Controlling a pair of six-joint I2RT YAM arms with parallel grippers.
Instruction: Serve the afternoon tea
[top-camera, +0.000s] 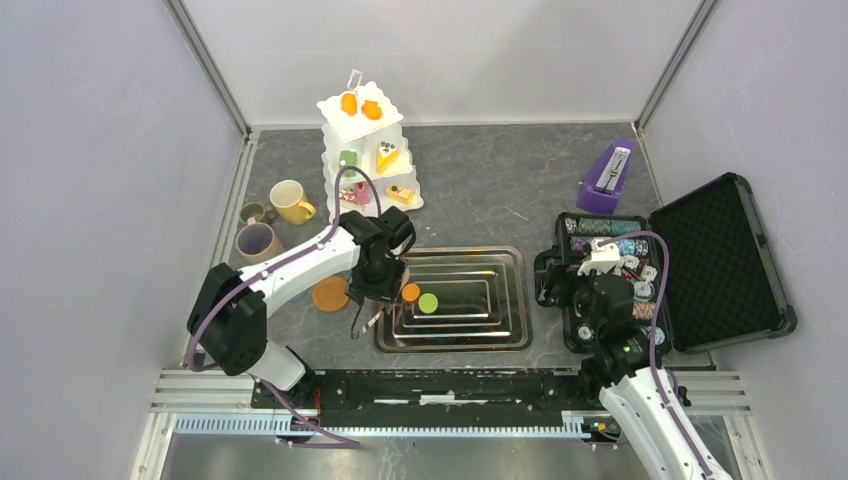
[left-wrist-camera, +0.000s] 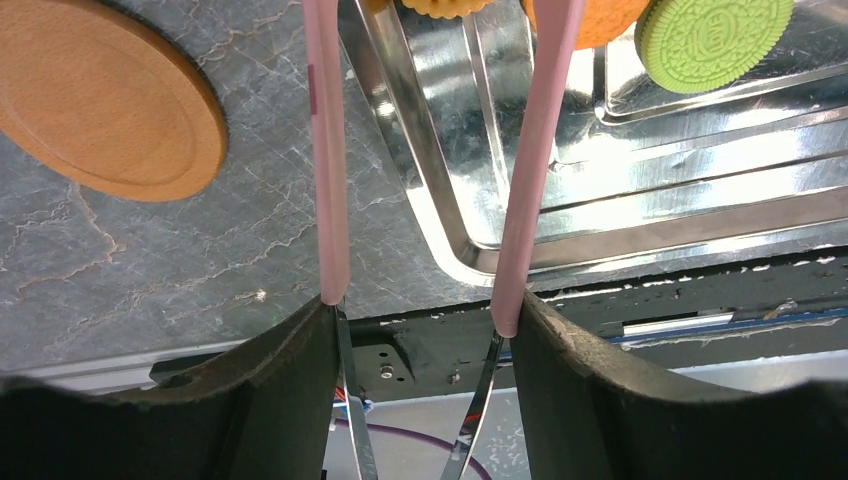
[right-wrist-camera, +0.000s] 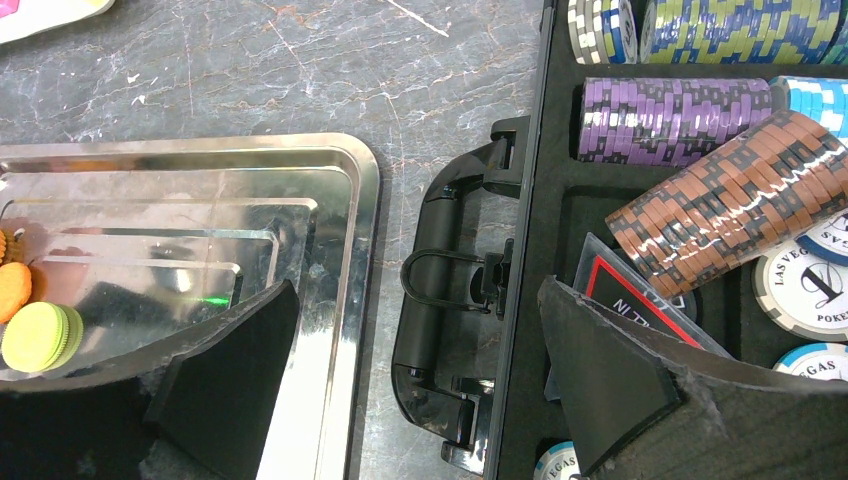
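Grey desk (top-camera: 480, 190) layout: left claw (left-wrist-camera: 420, 330), clamped on pink tongs (left-wrist-camera: 327, 180), has the orange biscuit (left-wrist-camera: 610, 20) at 12 o'clock along the tongs' long axis in the steel tray (left-wrist-camera: 640, 180); right claw (right-wrist-camera: 415, 290), spread wide and empty, sits farther off.

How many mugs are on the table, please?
3. All stand left of the tiered stand: the yellow mug nearest it, the small green mug further left, the beige-lilac mug in front of that one. None seems hidden.
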